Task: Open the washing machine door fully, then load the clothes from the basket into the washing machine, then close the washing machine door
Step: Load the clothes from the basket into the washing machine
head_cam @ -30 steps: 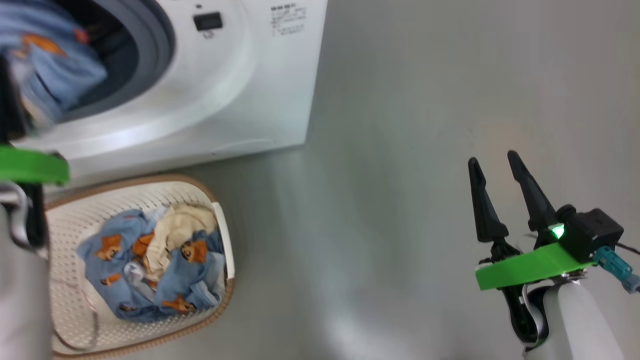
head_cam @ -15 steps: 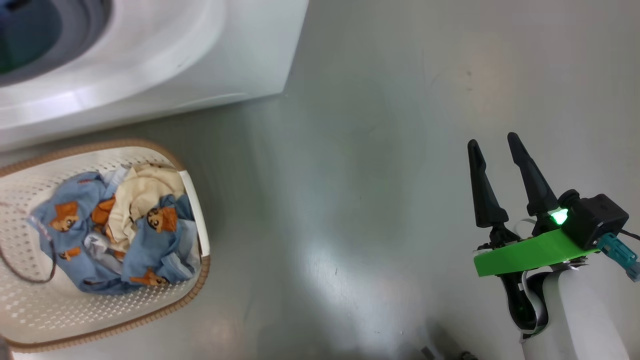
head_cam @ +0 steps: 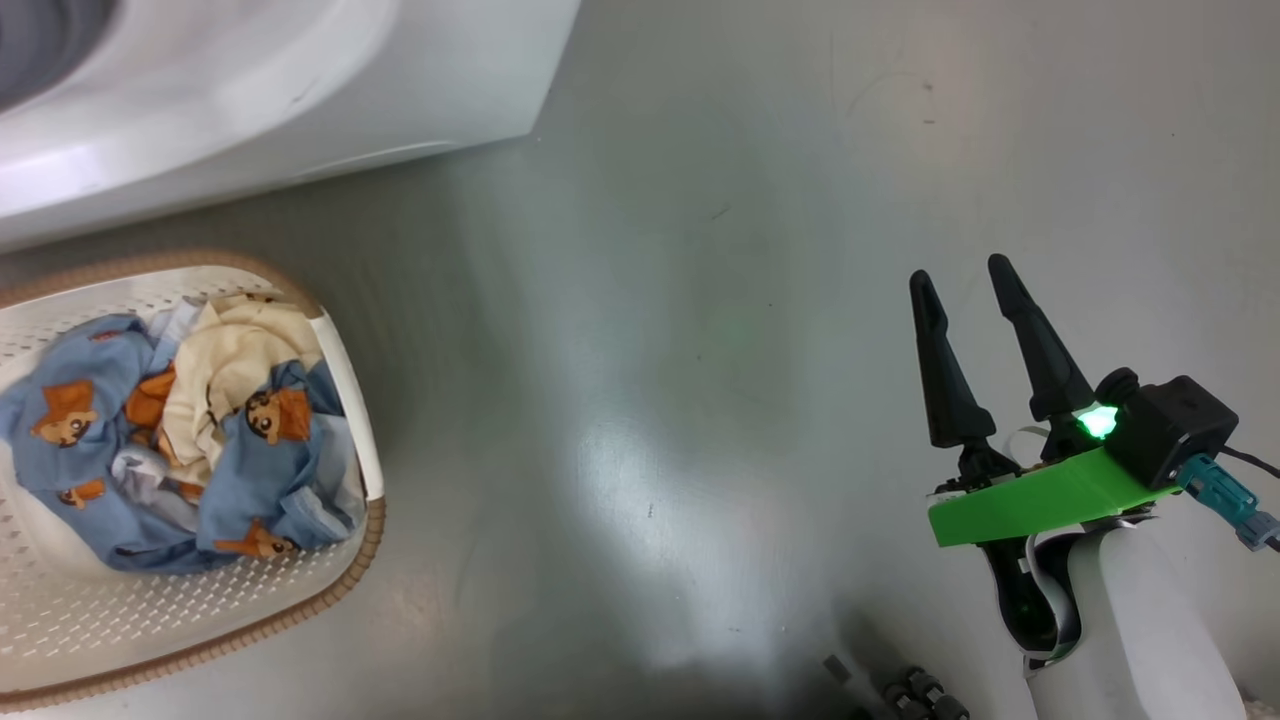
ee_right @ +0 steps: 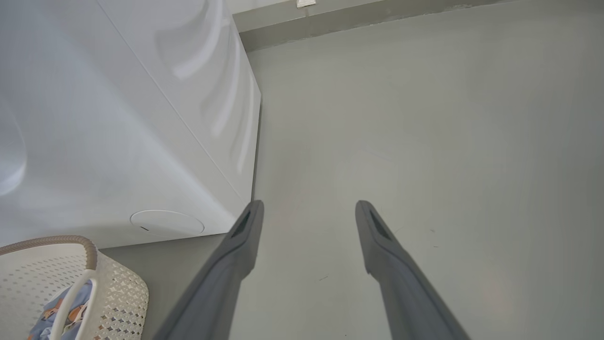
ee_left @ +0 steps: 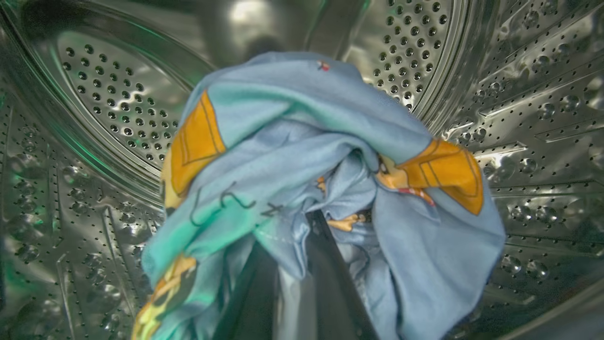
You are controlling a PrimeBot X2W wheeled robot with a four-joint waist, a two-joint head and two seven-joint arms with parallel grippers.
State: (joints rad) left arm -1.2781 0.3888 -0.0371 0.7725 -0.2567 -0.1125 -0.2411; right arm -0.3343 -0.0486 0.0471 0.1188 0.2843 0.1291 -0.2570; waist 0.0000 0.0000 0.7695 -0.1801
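in the left wrist view the left gripper [ee_left: 292, 238] sits deep inside the perforated steel drum [ee_left: 118, 99] of the big white front-loading washing machine [head_cam: 300, 80]. its two dark fingers stand close together, pinched on a light blue fabric garment [ee_left: 302, 123] printed with orange-brown figures, which bunches over and around them. more light blue and cream clothes [head_cam: 230, 470] lie heaped in the small cream-white perforated plastic basket [head_cam: 200, 620] with a brown woven-look rim, which stands on the grey floor [head_cam: 700, 300] just in front of the machine. the right gripper [head_cam: 958, 268] hovers over bare floor, well apart from the basket, with its fingers spread wide and nothing between them. the machine's round filter cap [ee_right: 166, 223] sits low on its front, near the basket.
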